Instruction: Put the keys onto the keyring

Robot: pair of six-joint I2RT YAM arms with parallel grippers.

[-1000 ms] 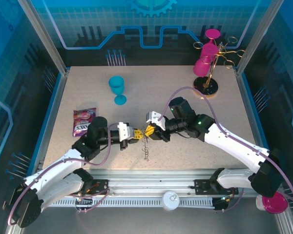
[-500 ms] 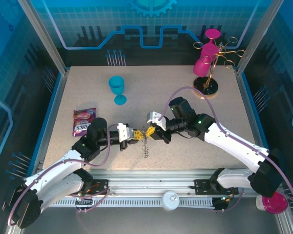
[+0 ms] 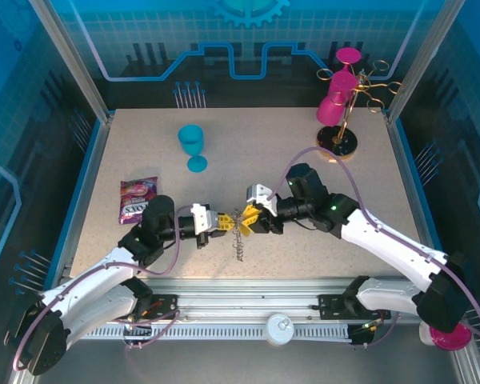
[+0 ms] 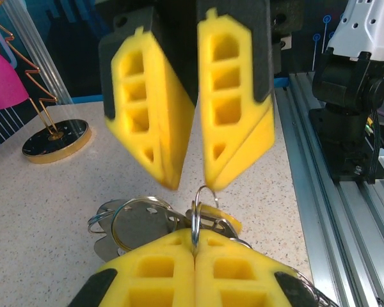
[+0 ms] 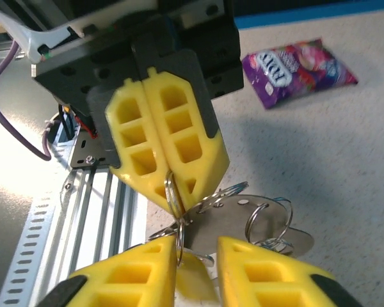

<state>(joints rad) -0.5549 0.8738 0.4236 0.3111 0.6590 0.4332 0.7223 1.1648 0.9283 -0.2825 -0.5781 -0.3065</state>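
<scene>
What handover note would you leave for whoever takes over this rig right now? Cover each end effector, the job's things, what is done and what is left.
Left end effector: shut on the keyring, pinching its thin metal ring.
Right end effector: open, fingertips facing that ring, gripping nothing.
Keys: one yellow head shows among the bunched rings beside the pinch; the bead chain trails toward the near edge.
Done: ring presented between both arms.
Left: whether any key is threaded cannot be told; check, then thread.
</scene>
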